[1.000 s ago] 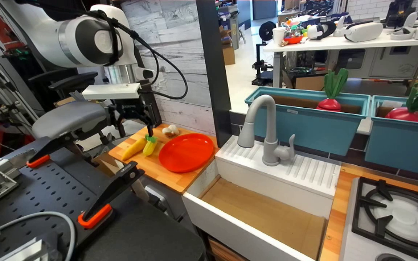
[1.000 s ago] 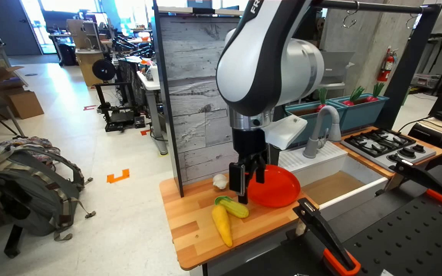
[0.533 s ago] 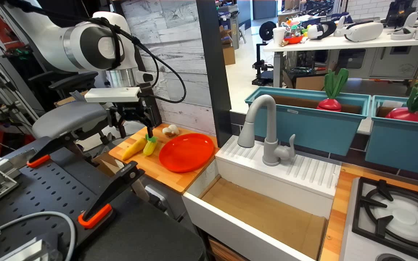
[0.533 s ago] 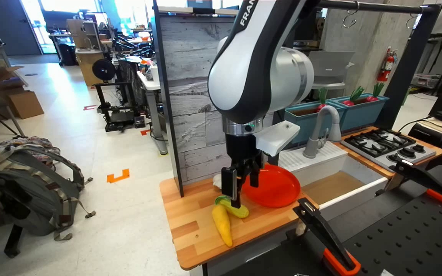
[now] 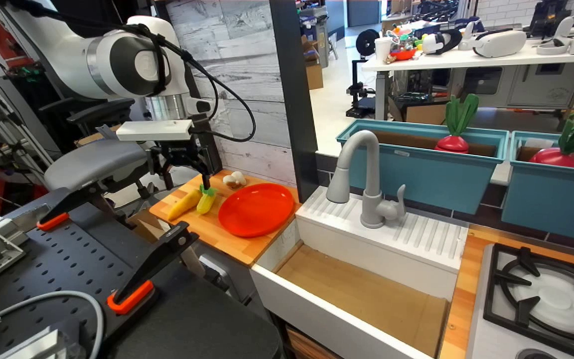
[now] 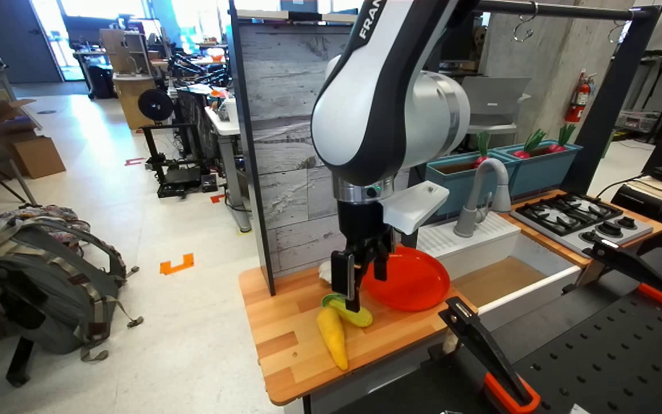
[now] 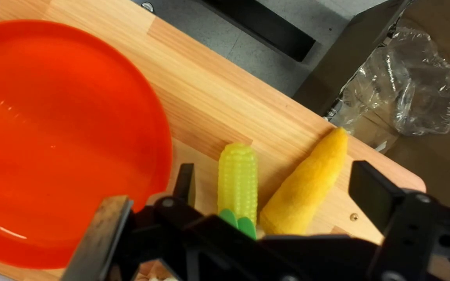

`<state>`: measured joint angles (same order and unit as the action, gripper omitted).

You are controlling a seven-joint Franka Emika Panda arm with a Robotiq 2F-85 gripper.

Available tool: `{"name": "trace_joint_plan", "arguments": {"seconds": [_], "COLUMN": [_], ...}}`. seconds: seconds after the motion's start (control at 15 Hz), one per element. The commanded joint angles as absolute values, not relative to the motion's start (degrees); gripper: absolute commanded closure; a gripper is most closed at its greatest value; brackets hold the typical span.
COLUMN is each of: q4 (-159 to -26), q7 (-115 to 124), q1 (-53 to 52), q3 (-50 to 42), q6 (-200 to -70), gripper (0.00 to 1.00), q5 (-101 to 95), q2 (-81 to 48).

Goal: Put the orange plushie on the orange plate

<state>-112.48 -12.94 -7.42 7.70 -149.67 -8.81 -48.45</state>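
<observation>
"Over the wooden counter [image 6: 273,345], how is that gripper [image 7: 275,181] hanging?"

"It's hanging released, its fingers [image 7: 374,195] standing well apart."

"And what's appearing between them?"

"Seen from the wrist, the yellow-green toy corn [image 7: 237,179] is showing, with the orange plushie [image 7: 307,187] resting just beside it."

"How is the plushie lying?"

"It's stretching along the counter, its tapered end pointing to the edge."

"So where's the orange plate [image 7: 65,117] sitting?"

"Also on the counter; the toy corn is lying between plushie and plate."

"And farther out?"

"In an exterior view, small white objects [image 5: 238,177] are resting by the plank wall [image 5: 249,50], and a gray faucet [image 5: 371,179] is rising behind the white sink [image 5: 312,314]."
</observation>
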Motion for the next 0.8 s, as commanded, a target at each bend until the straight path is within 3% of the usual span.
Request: {"name": "trace_joint_plan", "arguments": {"seconds": [0.0, 0.73], "q4": [-112.25, -111.71], "q7": [-11.17, -2.42], "q1": [-6.74, -9.9], "q3": [9.25, 10.08], "q6": [-151.5, -161.33], "gripper": [0.0, 0.0], "q5": [-6.78, -3.44], "q2": [-48.86, -53.12]}}
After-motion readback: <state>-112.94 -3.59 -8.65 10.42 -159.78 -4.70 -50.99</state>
